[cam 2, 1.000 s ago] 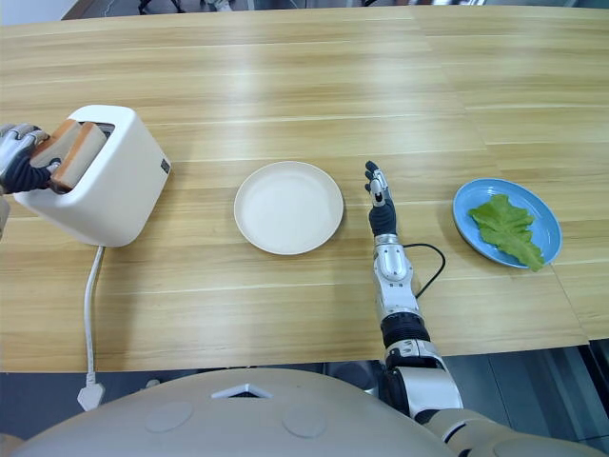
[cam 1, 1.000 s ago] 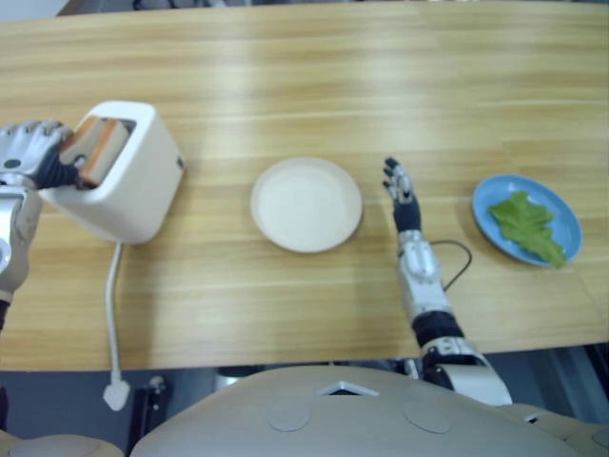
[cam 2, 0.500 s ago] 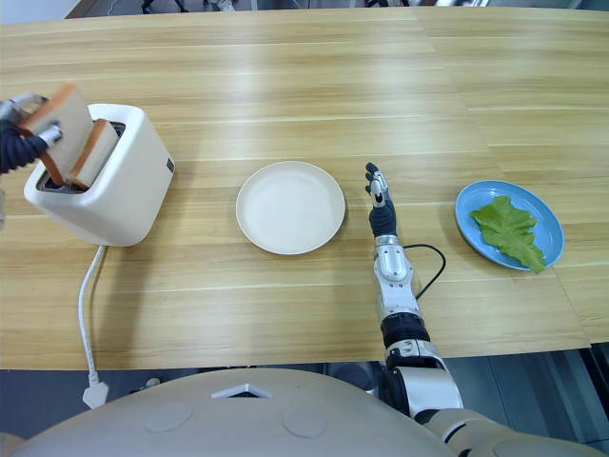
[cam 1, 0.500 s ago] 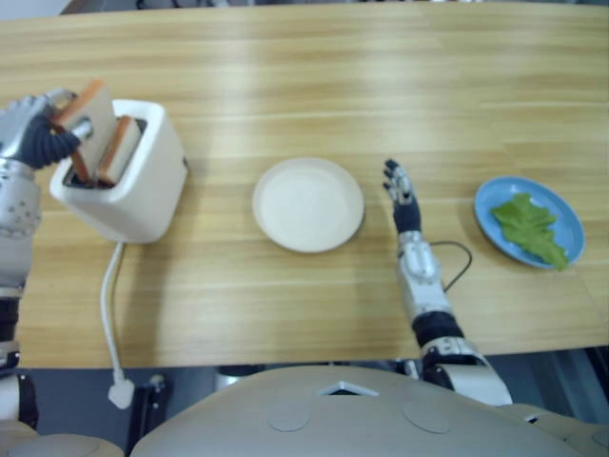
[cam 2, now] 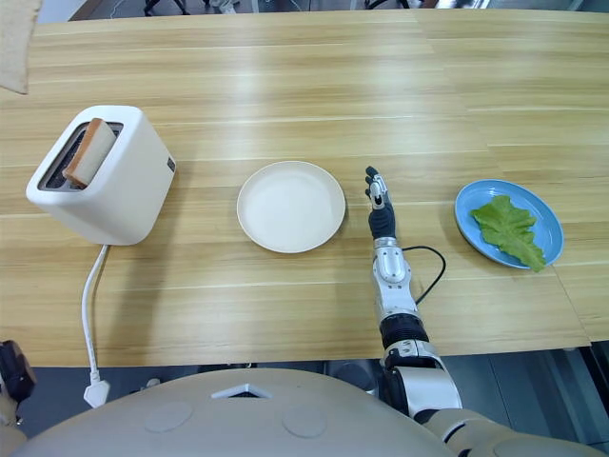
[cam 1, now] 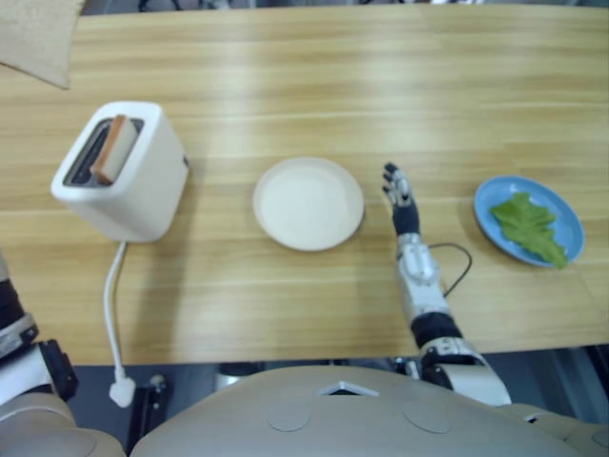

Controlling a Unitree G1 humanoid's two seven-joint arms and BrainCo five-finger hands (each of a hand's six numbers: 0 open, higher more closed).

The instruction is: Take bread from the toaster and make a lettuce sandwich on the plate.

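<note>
At the far left, one bread slice (cam 1: 38,36) hung high in the top corner, well above the table (cam 1: 285,57) and well apart from everything else. I could not tell what grip your left hand had on it, so you had to treat that hold as unproven: a loose pinch on a soft slice could have let it tilt or drop on the long carry to the right. Below it the toaster (cam 1: 128,190) stood upright with a second slice (cam 1: 112,148) in the slot nearer the plate, and its cord (cam 1: 112,305) trailed off the front edge. A low sweep of the arm could have clipped the toaster's top, and a snag on the cord could have dragged or tipped it. The plate (cam 1: 307,203) in the middle lay bare, so none of the sandwich was built yet; a slice let go from height could have struck the rim and slid onto the wood. Just right of the plate your right hand (cam 1: 401,193) hovered above the table, fingers stretched out and holding nothing, with a thin black cable (cam 1: 459,259) looping beside its wrist, where a hasty reach could have caught it. Farthest right, the lettuce (cam 1: 528,227) lay flat on the blue plate (cam 1: 574,228); it looked limp enough to slip from a shallow grasp, and a push could have shoved that plate toward the near edge.
</note>
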